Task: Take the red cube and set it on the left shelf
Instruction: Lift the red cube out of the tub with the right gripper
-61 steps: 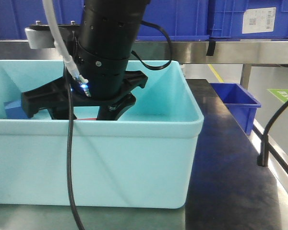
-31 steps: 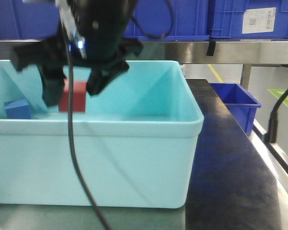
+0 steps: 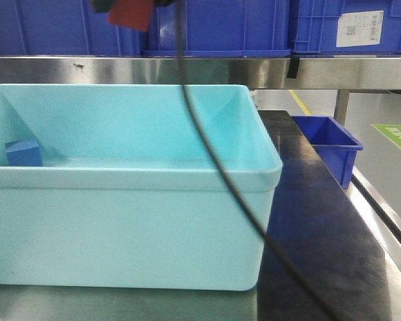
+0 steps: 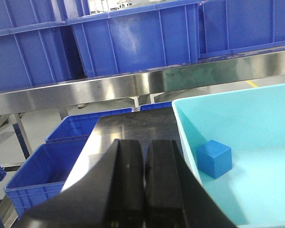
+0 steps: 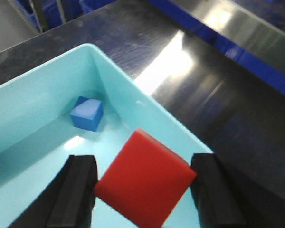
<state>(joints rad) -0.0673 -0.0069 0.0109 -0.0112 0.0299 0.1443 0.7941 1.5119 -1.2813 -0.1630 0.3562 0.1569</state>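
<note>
Red cube is squeezed in the right gripper, high above the tub. Left gripper is pinched closed, empty. Best to move slowly and squeeze firmly.

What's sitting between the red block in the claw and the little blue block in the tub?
Nothing. The right wrist view shows only bare tub floor between the red cube in the right gripper and the blue cube.

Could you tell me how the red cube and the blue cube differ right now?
The red cube is gripped by the right tool, held above the tub; the blue cube lies free on the tub floor in a corner. The red cube hangs tilted; the blue cube sits flat. Both are small plain blocks.
</note>
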